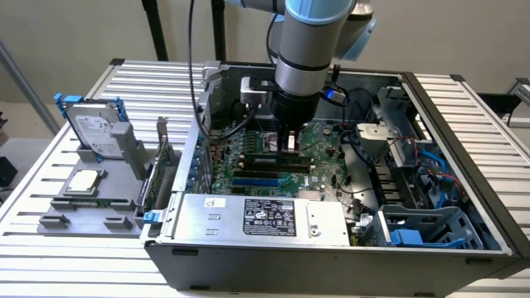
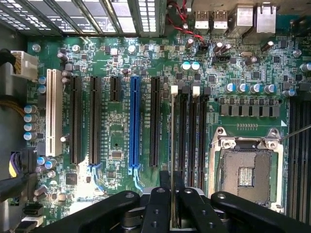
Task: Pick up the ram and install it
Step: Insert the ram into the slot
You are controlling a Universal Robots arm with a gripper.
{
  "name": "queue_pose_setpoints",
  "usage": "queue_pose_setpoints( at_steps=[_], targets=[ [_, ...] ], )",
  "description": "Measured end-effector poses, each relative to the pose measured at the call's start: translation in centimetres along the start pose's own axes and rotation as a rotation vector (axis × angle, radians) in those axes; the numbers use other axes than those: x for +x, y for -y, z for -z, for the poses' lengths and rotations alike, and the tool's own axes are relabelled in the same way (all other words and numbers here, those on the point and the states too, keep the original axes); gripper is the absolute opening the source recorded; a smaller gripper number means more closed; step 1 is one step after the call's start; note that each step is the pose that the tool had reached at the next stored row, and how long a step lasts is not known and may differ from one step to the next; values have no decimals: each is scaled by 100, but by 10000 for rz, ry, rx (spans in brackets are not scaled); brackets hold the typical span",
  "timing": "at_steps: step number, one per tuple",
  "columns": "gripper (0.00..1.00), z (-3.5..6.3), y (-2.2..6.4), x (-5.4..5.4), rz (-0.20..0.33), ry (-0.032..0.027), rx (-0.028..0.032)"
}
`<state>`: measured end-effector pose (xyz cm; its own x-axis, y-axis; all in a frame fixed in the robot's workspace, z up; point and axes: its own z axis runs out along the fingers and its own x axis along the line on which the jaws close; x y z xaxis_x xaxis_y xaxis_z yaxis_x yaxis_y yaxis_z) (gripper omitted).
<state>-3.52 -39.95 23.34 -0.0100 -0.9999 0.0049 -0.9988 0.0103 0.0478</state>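
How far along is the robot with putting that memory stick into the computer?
The pick-up looks done: the gripper is shut on the ram, seen edge-on as a thin strip. In hand: the arm holds it down inside the open computer case, above the motherboard's black memory slots. Left: seating it; whether it has entered a slot, I cannot tell.

- The black label (image 1: 270, 217) on the power supply (image 1: 248, 218), at the lower middle of the exterior view, carries white print and certification marks, too small to read.
- The hard drive (image 1: 93, 130) at the left bears a label, also unreadable.
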Motion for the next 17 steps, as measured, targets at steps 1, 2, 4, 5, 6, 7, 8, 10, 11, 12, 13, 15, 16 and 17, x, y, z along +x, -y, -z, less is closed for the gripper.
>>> queue_pose_setpoints(
  at_steps=[1, 2, 4, 5, 6, 7, 8, 10, 11, 12, 13, 15, 16, 17],
  targets=[
    [13, -5, 2, -2, -3, 0, 0],
    [13, -10, 5, -5, -6, 0, 0],
    [13, -19, 7, -8, -11, 1, 0],
    [13, -23, 8, -10, -13, 1, 0],
    [13, -27, 8, -10, -14, 1, 0],
    [13, -31, 8, -11, -17, 0, 0],
    [13, -35, 8, -12, -19, 0, -1],
    [13, -45, 8, -16, -34, 1, 0],
    [13, -49, 8, -17, -49, 1, 0],
    [13, -53, 8, -18, -66, 1, -1],
    [13, -56, 9, -19, -78, 1, -1],
    [13, -61, 9, -19, -104, 3, -1],
    [13, -63, 9, -19, -116, 4, -1],
    [13, -65, 9, -20, -127, 6, -1]
  ],
)
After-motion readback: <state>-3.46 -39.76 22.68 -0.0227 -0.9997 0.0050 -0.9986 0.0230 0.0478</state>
